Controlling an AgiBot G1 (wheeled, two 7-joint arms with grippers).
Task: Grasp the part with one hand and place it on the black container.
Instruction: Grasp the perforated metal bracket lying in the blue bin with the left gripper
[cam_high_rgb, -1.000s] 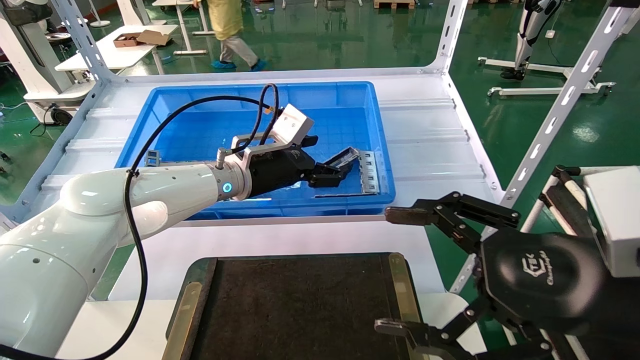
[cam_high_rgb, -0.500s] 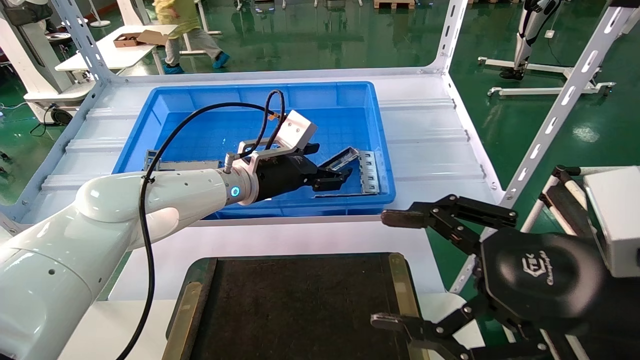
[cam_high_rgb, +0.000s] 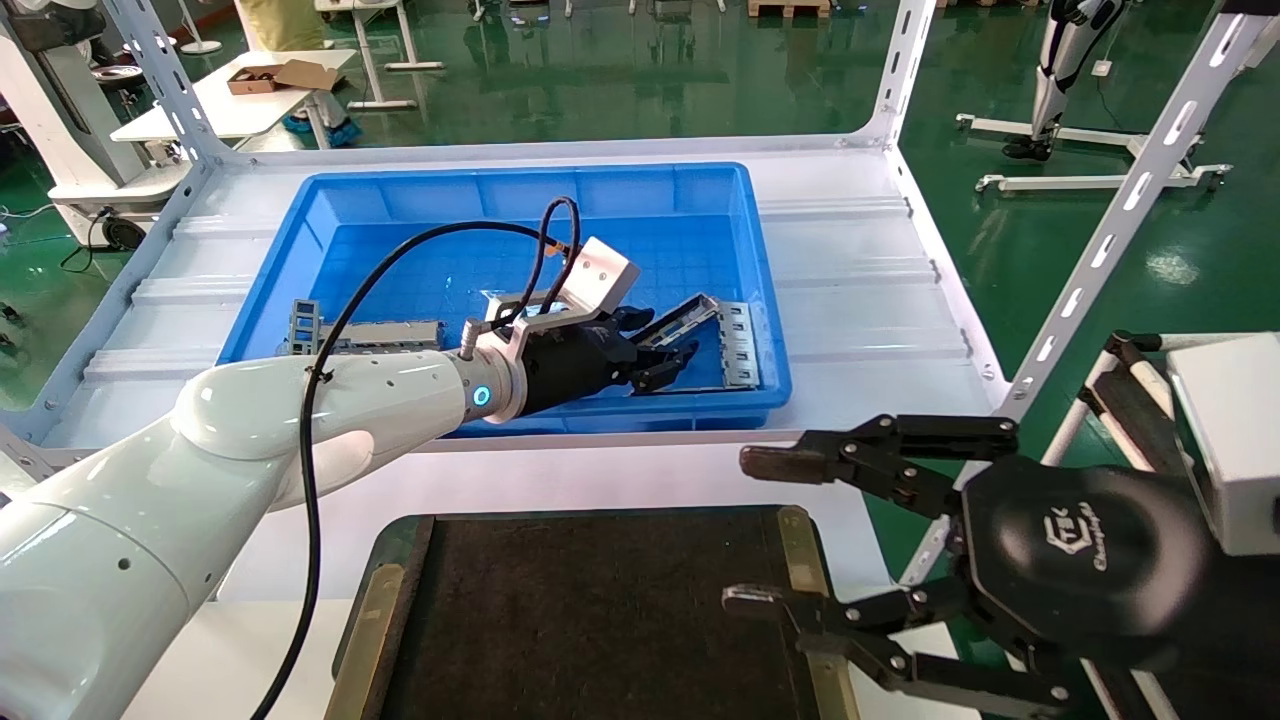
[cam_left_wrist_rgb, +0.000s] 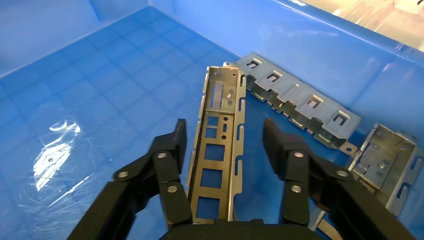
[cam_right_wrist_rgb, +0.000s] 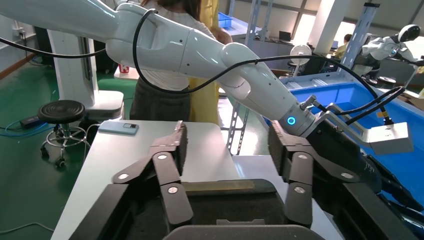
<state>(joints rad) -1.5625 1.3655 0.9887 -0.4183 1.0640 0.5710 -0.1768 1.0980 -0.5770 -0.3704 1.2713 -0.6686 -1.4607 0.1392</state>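
1. In the head view the left gripper (cam_high_rgb: 668, 362) covers the near end of the part (cam_high_rgb: 688, 318), so whether its fingers touch the metal cannot be told there.
2. The left wrist view cuts the part's (cam_left_wrist_rgb: 218, 150) near end off behind the gripper body.
3. The black container (cam_high_rgb: 590, 610) runs off the lower edge of the head view.
4. A grey piece (cam_high_rgb: 360, 335) in the blue bin (cam_high_rgb: 300, 230) is partly hidden by the left arm.

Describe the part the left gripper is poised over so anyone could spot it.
Look in the blue bin, at its right end. The part lies there, straddled by the open left gripper. Unlike the ridged piece beside it, it is a narrow trough with slotted sides and square cut-outs in its floor.
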